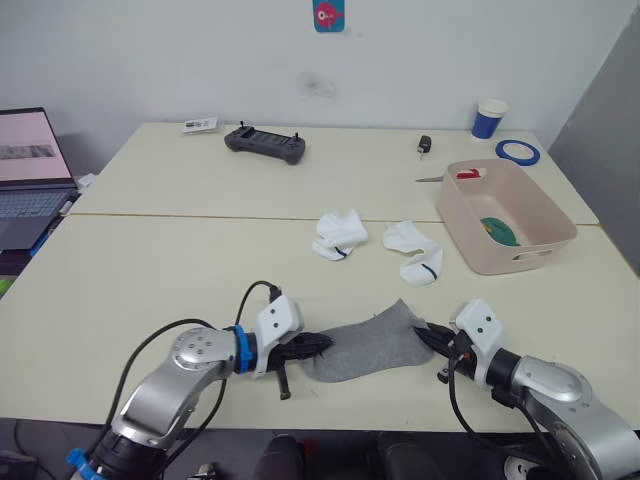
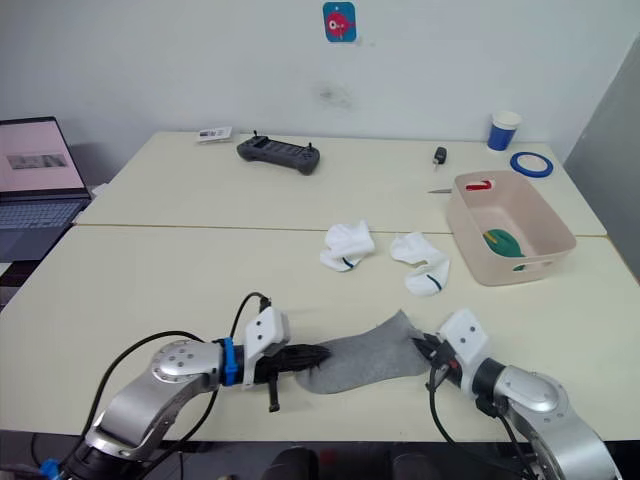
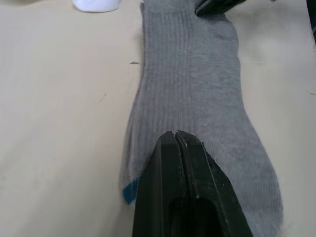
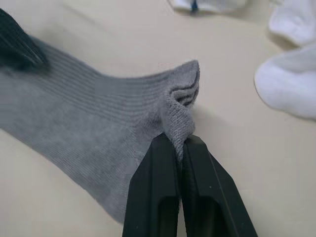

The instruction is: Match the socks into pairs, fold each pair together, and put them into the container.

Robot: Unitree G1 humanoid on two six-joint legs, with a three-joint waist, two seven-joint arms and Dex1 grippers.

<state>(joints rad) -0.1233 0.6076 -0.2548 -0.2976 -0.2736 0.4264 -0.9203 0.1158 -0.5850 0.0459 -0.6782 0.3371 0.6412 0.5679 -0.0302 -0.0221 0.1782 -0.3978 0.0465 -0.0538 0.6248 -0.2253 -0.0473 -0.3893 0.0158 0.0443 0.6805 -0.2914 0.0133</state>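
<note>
Grey socks lie flat on the table, pressed at one end by the left gripper and pinched at the other by the right gripper. Beyond them lie two white socks, beside the bin.

Setting: a lab or office test room. Indicators: two plain cream tables pushed together against a bare white wall, an open laptop at the left edge, a handheld controller, a roll of blue tape, a paper cup
</note>
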